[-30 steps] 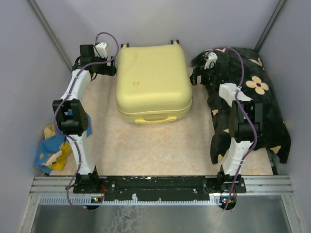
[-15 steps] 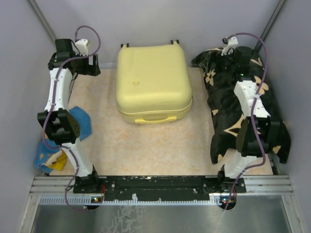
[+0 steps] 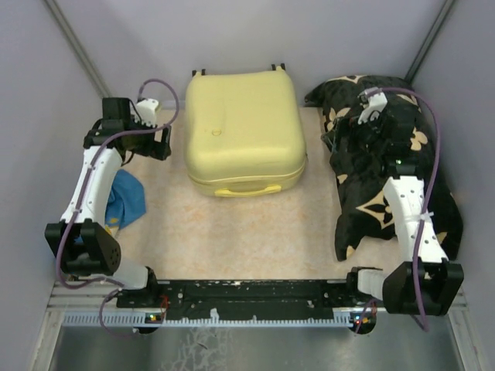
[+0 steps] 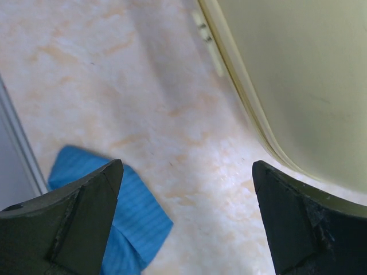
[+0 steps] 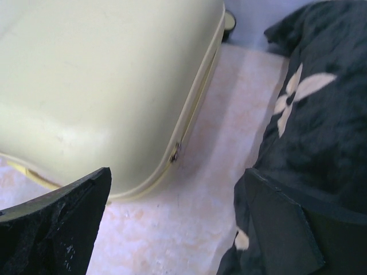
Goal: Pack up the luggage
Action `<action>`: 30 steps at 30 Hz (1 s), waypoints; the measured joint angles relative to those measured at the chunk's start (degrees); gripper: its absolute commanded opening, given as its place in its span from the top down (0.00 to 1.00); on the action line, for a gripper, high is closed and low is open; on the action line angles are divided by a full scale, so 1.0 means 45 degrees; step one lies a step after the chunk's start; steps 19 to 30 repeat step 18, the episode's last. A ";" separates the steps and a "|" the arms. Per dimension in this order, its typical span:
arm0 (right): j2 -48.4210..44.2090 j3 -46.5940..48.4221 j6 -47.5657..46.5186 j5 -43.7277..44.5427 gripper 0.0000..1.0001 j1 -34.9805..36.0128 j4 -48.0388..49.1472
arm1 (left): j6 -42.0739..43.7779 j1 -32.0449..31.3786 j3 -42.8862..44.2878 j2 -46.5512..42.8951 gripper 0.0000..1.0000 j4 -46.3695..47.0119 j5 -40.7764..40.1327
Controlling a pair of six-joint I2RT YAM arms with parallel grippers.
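Top view: we've got luggage [image 3: 244, 131] shut, lying flat at back-centre of surface [image 3: 255, 232], yellow handle facing arms. Left claw [image 3: 147, 148] just left of it. Right claw [image 3: 344, 141] at left edge of black flowered cloth [image 3: 363, 220]. Blue cloth [image 3: 130, 202] beside left arm.

Left wrist: we see claw spread wide over bare surface, luggage edge at right, blue cloth lower left.

Right wrist: claw wide too, gripping nothing. Luggage seam at left, black cloth at right, strip of surface between the 2.
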 measured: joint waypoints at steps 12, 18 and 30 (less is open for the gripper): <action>-0.3653 -0.3779 0.0015 0.0073 0.01 0.0000 -0.0840 | -0.0287 -0.0918 -0.4522 -0.3905 0.00 0.0675 -0.0330; -0.4639 -0.4580 0.0165 -0.0019 0.01 0.0000 -0.0821 | -0.0418 -0.0918 -0.5775 -0.5027 0.00 0.0787 -0.0515; -0.4639 -0.4580 0.0165 -0.0019 0.01 0.0000 -0.0821 | -0.0418 -0.0918 -0.5775 -0.5027 0.00 0.0787 -0.0515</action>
